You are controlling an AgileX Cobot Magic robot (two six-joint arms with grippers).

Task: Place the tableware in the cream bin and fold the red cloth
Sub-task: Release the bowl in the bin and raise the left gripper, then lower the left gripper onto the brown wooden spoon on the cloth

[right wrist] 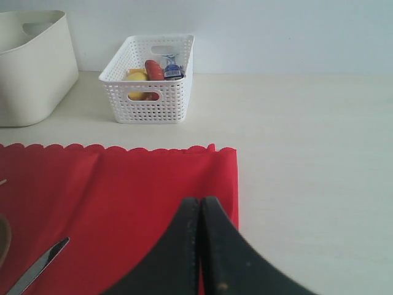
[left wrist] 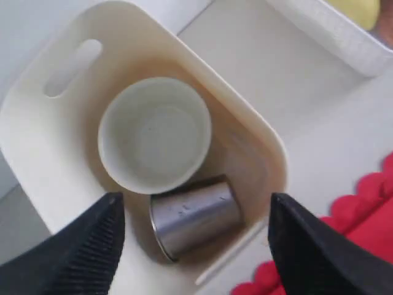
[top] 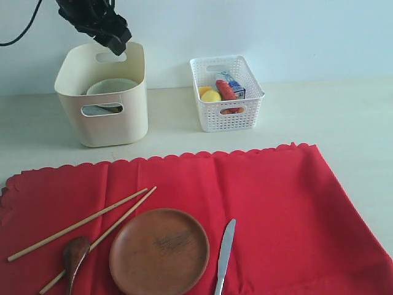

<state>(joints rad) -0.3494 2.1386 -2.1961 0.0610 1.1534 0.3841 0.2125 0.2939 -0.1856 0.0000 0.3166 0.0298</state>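
Tableware is split: the bowl point(left wrist: 155, 134) and cup point(left wrist: 193, 215) sit in the cream bin point(top: 116, 132) at far left, while the chopsticks point(top: 86, 224), spoon point(top: 75, 255), plate point(top: 159, 251) and knife point(top: 225, 255) wait on the red cloth point(top: 276, 209) at the near side. Your left gripper point(left wrist: 196, 203) hangs spread and empty over the bin. The chopsticks lie nearward of it, slanting near-left to far-right. Your right gripper point(right wrist: 201, 212), pressed together, hovers by the cloth's right edge, closer to the knife. The basket point(top: 227, 114) is out of your path.

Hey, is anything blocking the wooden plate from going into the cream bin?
Nothing but the chopsticks, flat on the cloth, lies between the wooden plate and the cream bin. But the left claw hangs open over the bin's mouth, and the white bowl and steel cup already fill most of its floor.
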